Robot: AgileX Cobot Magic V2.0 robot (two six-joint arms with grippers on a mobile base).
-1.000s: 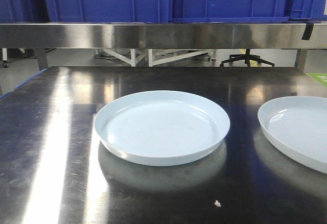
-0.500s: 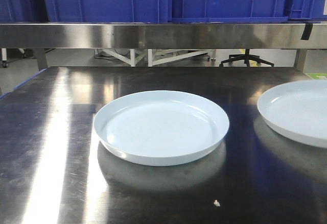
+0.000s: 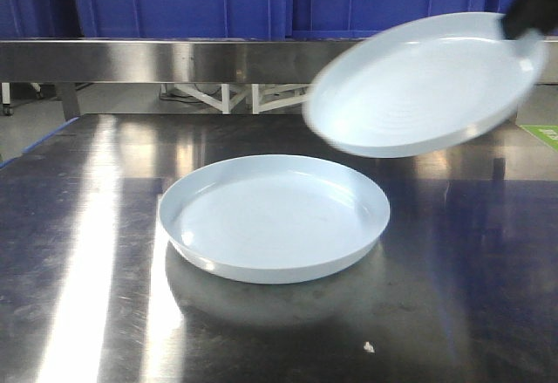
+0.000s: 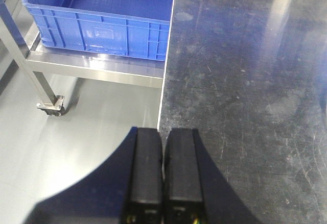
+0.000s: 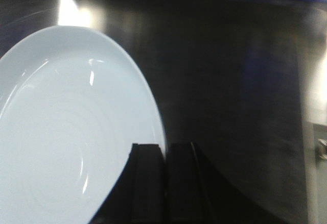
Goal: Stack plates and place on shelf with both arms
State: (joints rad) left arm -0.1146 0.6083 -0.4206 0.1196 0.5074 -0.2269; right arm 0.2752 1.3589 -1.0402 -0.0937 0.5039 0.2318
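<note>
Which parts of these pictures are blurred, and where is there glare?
Front view: the lifted plate is smeared by motion, the resting plate is sharp, and a glare streak crosses the steel table at left. Right wrist view: dim and soft all over. Left wrist view: sharp throughout.

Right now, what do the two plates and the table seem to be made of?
Resting plate and lifted plate: glossy pale bluish-white with soft highlights on the rims. They could be glazed ceramic or melamine; the look leaves it open. Table: probably brushed stainless steel, going by its mirror-like reflections and fine scratches.
</note>
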